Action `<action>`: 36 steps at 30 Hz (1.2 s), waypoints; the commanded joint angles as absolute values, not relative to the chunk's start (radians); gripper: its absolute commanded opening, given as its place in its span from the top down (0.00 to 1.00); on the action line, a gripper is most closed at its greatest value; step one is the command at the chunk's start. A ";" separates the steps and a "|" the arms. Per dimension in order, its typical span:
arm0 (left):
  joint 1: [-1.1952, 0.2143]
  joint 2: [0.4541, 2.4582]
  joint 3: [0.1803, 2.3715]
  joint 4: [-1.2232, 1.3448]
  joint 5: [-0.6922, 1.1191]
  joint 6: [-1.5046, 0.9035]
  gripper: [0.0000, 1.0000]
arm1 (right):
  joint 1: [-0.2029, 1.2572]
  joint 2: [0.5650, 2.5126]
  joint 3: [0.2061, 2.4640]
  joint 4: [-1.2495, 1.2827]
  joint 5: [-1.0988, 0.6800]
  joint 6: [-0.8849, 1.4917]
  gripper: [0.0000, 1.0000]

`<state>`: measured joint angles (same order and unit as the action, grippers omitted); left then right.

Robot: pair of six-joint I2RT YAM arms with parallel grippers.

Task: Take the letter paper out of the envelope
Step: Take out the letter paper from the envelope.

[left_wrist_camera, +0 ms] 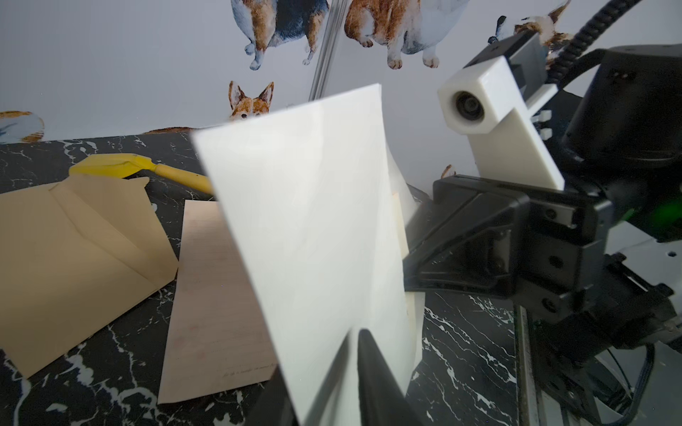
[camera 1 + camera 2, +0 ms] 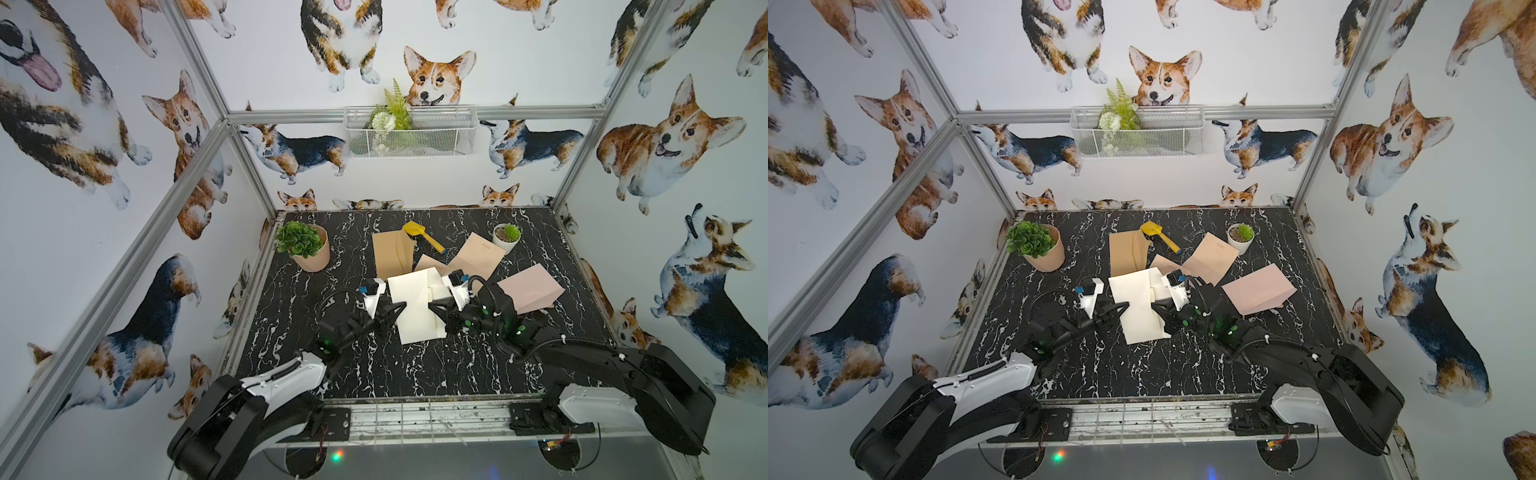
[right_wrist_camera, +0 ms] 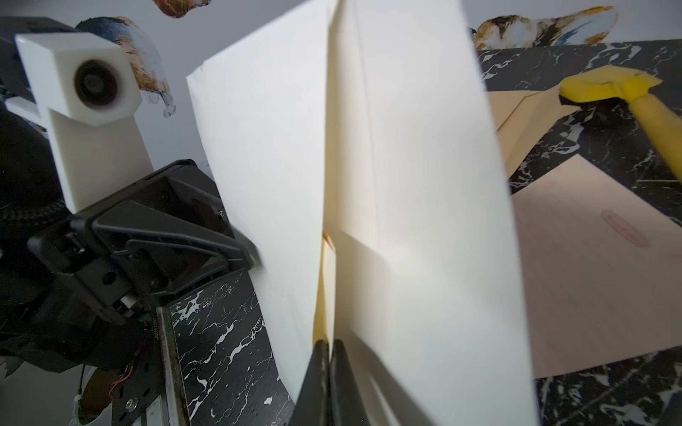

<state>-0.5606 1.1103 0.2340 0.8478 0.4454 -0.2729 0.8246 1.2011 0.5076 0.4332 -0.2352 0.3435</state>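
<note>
White envelope (image 2: 415, 307) stood lifted over mid-worktop (image 2: 374, 374) in both top views, with the left gripper (image 2: 400, 308) and right gripper (image 2: 434, 309) at opposite edges, probably to spread it. Left wrist view: jaws straddled it; whether they gripped, I couldn't tell. Right wrist view: jaws pinched together on one wall, with the yellowish letter paper (image 3: 325, 291) not yet out.

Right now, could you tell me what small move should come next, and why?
Probably close the left gripper on the envelope: it looks open around one edge, while the right gripper is shut on the opposite edge, so the right alone seems to hold it.
</note>
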 commanded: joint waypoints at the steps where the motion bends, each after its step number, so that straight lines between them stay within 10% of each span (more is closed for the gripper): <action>1: -0.558 1.096 0.230 0.850 0.413 -0.261 0.67 | 0.826 1.180 0.496 0.422 -0.193 0.331 1.00; 15: -0.558 1.083 0.230 0.826 0.381 -0.261 0.99 | 0.825 1.127 0.470 0.390 -0.132 0.324 1.00; 36: -0.557 0.992 0.213 0.736 0.254 -0.242 1.00 | 0.752 0.971 0.428 0.296 -0.093 0.353 1.00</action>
<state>-0.5560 0.9974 0.2150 0.7612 0.3367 -0.2592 0.7559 0.9897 0.4339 0.3485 -0.1558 0.3447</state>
